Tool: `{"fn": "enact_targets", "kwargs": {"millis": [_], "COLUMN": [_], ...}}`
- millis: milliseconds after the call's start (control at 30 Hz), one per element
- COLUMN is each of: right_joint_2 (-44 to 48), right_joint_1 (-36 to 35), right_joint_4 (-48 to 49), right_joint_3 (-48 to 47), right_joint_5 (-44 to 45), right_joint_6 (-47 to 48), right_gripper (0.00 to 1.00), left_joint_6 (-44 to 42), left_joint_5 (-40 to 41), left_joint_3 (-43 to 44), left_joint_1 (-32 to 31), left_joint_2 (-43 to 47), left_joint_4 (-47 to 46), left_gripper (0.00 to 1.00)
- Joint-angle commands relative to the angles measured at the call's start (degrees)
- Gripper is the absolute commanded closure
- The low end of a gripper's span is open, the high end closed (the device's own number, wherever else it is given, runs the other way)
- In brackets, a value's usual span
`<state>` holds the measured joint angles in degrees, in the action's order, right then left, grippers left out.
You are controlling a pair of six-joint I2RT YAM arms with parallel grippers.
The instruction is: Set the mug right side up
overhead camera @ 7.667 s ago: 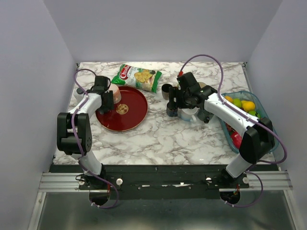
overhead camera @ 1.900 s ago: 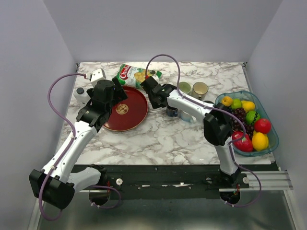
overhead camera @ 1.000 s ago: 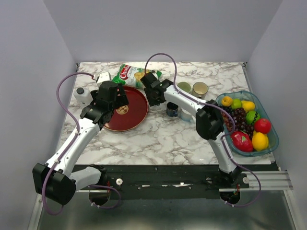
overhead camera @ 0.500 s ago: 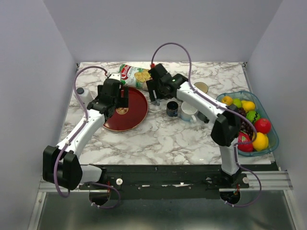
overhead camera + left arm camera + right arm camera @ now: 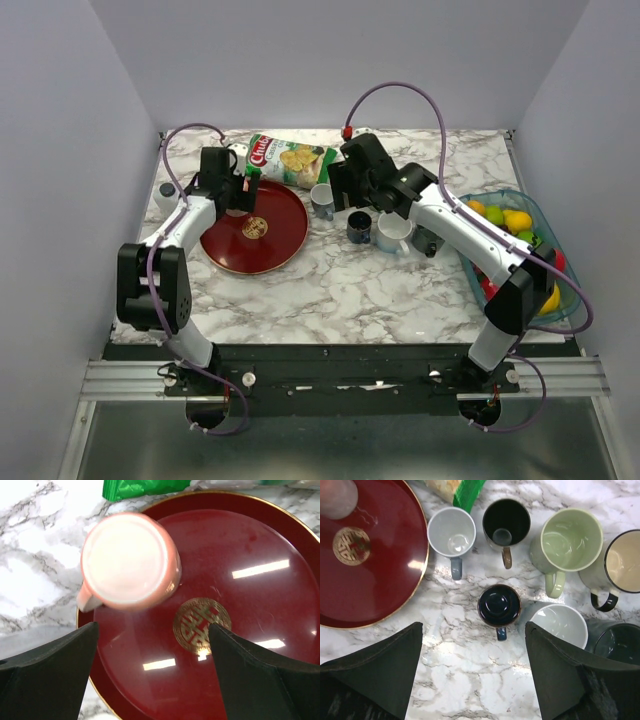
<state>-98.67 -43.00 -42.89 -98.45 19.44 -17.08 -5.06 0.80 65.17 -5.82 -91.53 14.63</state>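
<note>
A pink mug (image 5: 127,560) stands upside down on the left rim of the red plate (image 5: 235,545), its flat base up and its handle pointing out over the plate's edge. My left gripper (image 5: 155,680) hangs open above it, empty, one finger (image 5: 50,675) on each side of the view. In the top view the left gripper (image 5: 240,195) covers most of the mug. My right gripper (image 5: 475,680) is open and empty, high over a dark blue mug (image 5: 499,605); in the top view the right gripper (image 5: 345,195) is right of the plate (image 5: 270,240).
Upright mugs cluster right of the plate: grey-white (image 5: 451,531), black (image 5: 506,522), green (image 5: 570,540), cream (image 5: 622,560), white (image 5: 565,625). A chips bag (image 5: 290,160) lies behind the plate. A blue fruit basket (image 5: 520,215) stands at the right edge.
My left gripper has swung back to the plate's far-left rim, over the pink mug. My right gripper has risen higher over the mug cluster.
</note>
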Motion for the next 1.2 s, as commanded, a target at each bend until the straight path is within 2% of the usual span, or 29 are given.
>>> {"fn": "enact_targets", "kwargs": {"millis": [0, 133, 267, 433, 767, 1000, 1167], "right_joint_2": [0.5, 0.8, 1.0, 0.6, -1.2, -3.2, -4.2], "right_joint_1": [0.2, 0.2, 0.2, 0.3, 0.3, 0.3, 0.3], "right_joint_4": [-1.6, -2.0, -2.4, -2.7, -3.8, -5.0, -5.2], "right_joint_3": [1.4, 1.9, 2.0, 1.8, 0.5, -1.9, -3.4], "right_joint_5": [-0.7, -0.9, -0.2, -0.5, -0.8, -1.2, -1.5], "right_joint_6": [-0.8, -0.9, -0.8, -0.8, -0.4, -0.1, 0.5], "right_gripper": [0.11, 0.11, 0.11, 0.11, 0.11, 0.11, 0.11], "left_joint_6": [-4.6, -6.5, -7.5, -9.0, -10.6, -11.0, -6.7], "left_joint_5": [-1.2, 1.2, 1.8, 2.9, -8.4, -17.1, -18.9], "left_joint_3": [5.8, 10.5, 10.7, 13.3, 15.6, 18.9, 20.7], "left_joint_1": [1.7, 1.8, 1.9, 2.3, 7.4, 9.3, 9.9], "left_joint_2": [-3.7, -6.8, -8.3, -11.9, -13.2, -16.3, -17.4], "left_joint_4": [-3.7, -1.0, -1.2, 3.1, 7.1, 14.1, 17.7], "left_gripper": [0.01, 0.01, 0.01, 0.01, 0.01, 0.01, 0.01]}}
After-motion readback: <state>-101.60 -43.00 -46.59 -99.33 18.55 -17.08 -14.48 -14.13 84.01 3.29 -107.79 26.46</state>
